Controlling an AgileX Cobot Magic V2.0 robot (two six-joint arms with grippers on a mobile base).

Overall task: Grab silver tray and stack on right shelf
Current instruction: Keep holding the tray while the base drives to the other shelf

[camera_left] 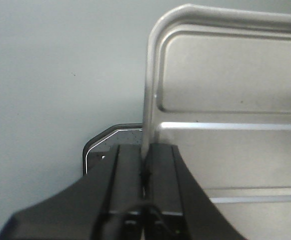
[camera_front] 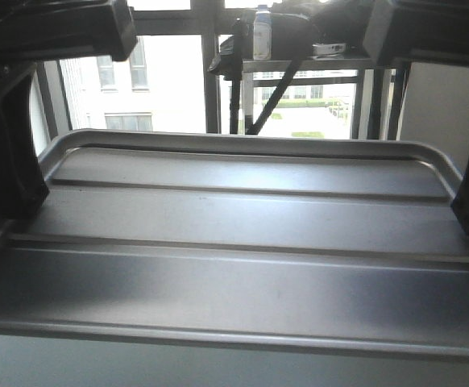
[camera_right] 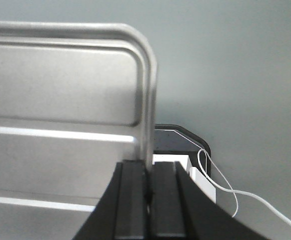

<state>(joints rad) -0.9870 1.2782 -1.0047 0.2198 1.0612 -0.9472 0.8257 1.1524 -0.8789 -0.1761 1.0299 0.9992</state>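
Gripping from both sides, two black claws hold the silver tray [camera_front: 234, 242], which fills the lower part of the front view with its shiny floor, two long ridges running side to side and a low raised rim that curves round at the far corners. Closest to the left wrist camera, the left gripper [camera_left: 146, 150] has its two dark fingers pressed together on the tray's left rim, the thin metal edge pinched between them. On the opposite side, the right gripper [camera_right: 149, 167] is clamped the same way on the right rim, one finger inside the rim and one outside. Just past the left fingers, a dark panel [camera_left: 105, 142] with a rounded corner shows under the tray's edge. Beside the right fingers sit a white box [camera_right: 200, 180] and a thin white cable [camera_right: 245, 195] that loops away to the right. A plain grey surface [camera_left: 45, 75] lies behind the tray in both wrist views. Beyond the tray's far rim in the front view stand tall window frames [camera_front: 212, 81], with a pale bottle [camera_front: 262, 32] on a ledge up high and a bright building [camera_front: 122, 89] outside.
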